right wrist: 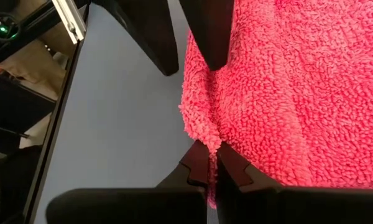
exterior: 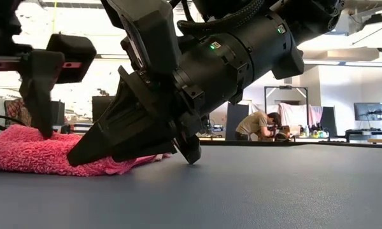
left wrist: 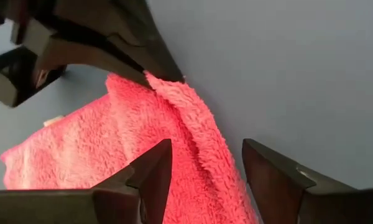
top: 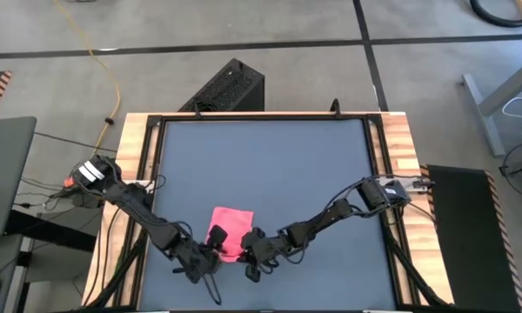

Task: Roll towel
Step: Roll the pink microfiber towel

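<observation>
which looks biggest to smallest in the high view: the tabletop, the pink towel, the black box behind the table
1. tabletop, by far the largest
2. black box
3. towel, partly hidden by the grippers, so its rank below the box is unsure

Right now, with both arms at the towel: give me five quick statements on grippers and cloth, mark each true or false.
1. The right gripper is shut on an edge of the towel. True.
2. The left gripper is clamped on the cloth. False: its fingers stand apart over the towel, gripping nothing.
3. The towel lies near the table's front edge, between the two arms. True.
4. The towel is fully rolled into a tight tube. False: most of it lies flat, with one fold raised.
5. A person is in the room behind the table. True.
</observation>
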